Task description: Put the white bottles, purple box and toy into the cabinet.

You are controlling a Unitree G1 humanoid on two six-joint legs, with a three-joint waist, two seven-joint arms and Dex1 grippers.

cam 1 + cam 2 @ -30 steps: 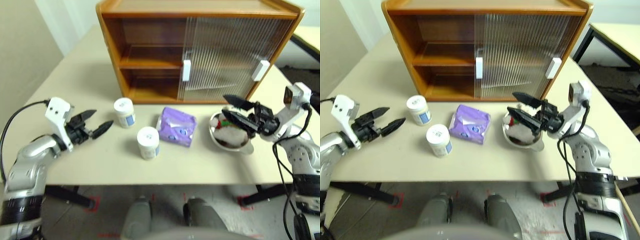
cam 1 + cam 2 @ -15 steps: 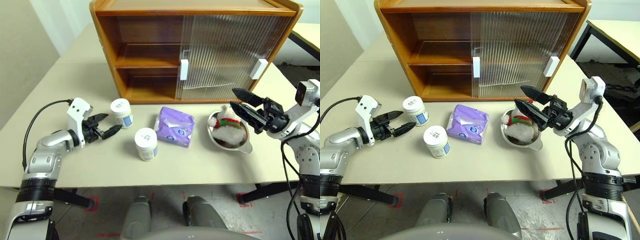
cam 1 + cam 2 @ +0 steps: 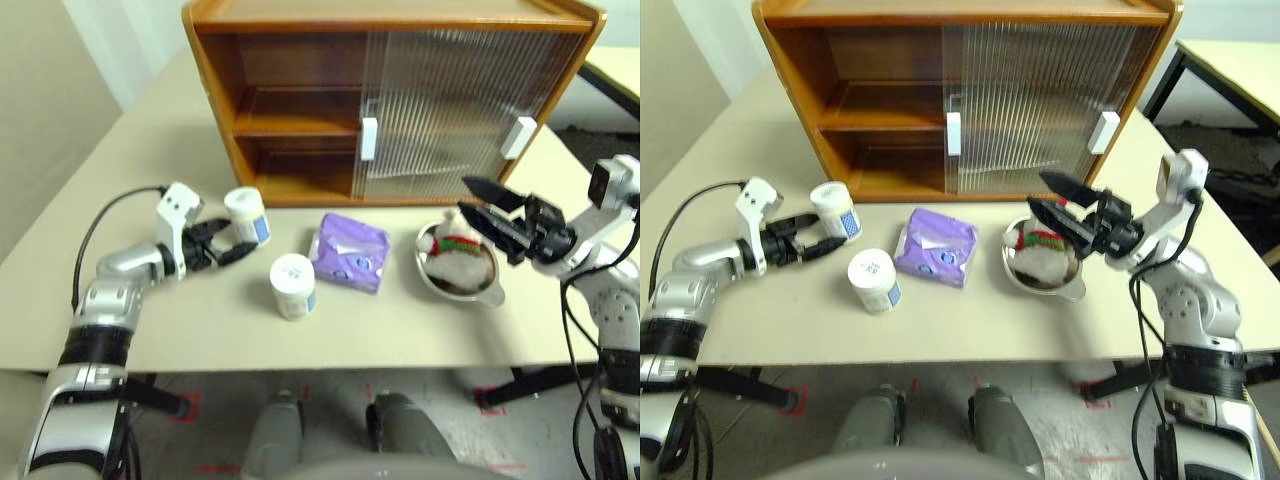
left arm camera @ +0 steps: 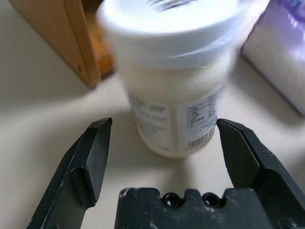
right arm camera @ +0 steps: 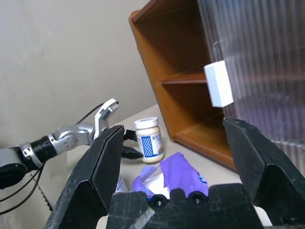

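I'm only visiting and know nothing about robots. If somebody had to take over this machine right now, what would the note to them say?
Left gripper: open, its fingers on either side of the far white bottle near the cabinet's open side, not yet closed on it.
Right gripper: open, holding nothing, raised above the toy.
Things: near white bottle stands on the table; purple box lies beside it; the toy sits in a metal dish.
Cabinet: left half open, both shelves there bare.
Done: nothing stowed yet.
Left: both bottles, the box and the toy all go in.
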